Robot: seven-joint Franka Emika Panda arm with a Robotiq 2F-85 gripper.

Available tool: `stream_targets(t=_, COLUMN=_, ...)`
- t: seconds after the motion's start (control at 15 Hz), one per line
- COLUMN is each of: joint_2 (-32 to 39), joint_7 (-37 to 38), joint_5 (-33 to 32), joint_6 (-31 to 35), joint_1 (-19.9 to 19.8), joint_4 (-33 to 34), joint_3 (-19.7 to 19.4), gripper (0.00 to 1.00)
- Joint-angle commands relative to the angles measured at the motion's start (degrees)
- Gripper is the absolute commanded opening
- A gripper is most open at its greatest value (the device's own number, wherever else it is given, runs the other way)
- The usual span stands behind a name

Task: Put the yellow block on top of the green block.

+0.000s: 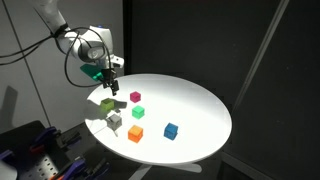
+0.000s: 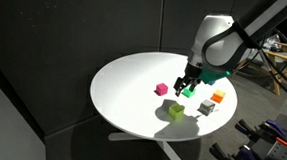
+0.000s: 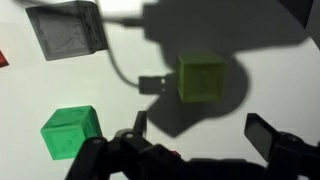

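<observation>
The yellow block [image 1: 107,103] lies in the arm's shadow near the table's edge; it also shows in the other exterior view [image 2: 175,110]. In the wrist view the yellow block [image 3: 201,77] sits just beyond my fingertips, centred between them. The green block [image 1: 138,112] stands apart on the table, and shows in an exterior view [image 2: 188,91] and at lower left in the wrist view [image 3: 70,132]. My gripper [image 1: 112,88] [image 2: 187,81] [image 3: 200,130] is open and empty, hovering above the yellow block.
On the round white table [image 1: 200,105] also stand a grey block [image 1: 114,121] [image 3: 68,32] close to the yellow one, a magenta block [image 1: 135,97], an orange block [image 1: 135,133] and a blue block [image 1: 171,130]. The table edge is near.
</observation>
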Motion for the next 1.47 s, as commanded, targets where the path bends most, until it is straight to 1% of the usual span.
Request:
stream_targets(t=0.0, joint_2=2.9, joint_7=0.8, joint_5=-0.4, joint_6=0.0, joint_1=0.5, joint_4=2.2, joint_3=-0.4, gripper=1.0)
stream_targets(t=0.13, joint_2=4.1, joint_7=2.1, joint_5=-1.7, joint_6=0.0, joint_1=1.2, joint_4=2.9, joint_3=-1.0, gripper=1.0)
stream_targets(t=0.53, joint_2=6.9, joint_7=3.7, joint_5=-2.7, joint_6=0.4, joint_1=3.5, joint_4=4.7, joint_3=-1.8, gripper=1.0)
stream_targets(t=0.93, joint_2=9.4, joint_7=7.1, joint_5=-6.4, joint_6=1.0, joint_1=6.2, joint_4=5.7, joint_3=-4.0, gripper=1.0)
stream_targets(t=1.4, joint_2=11.5, joint_7=7.3, joint_5=-6.2, joint_6=1.9, joint_1=7.0, joint_4=6.1, joint_3=-4.7, gripper=1.0)
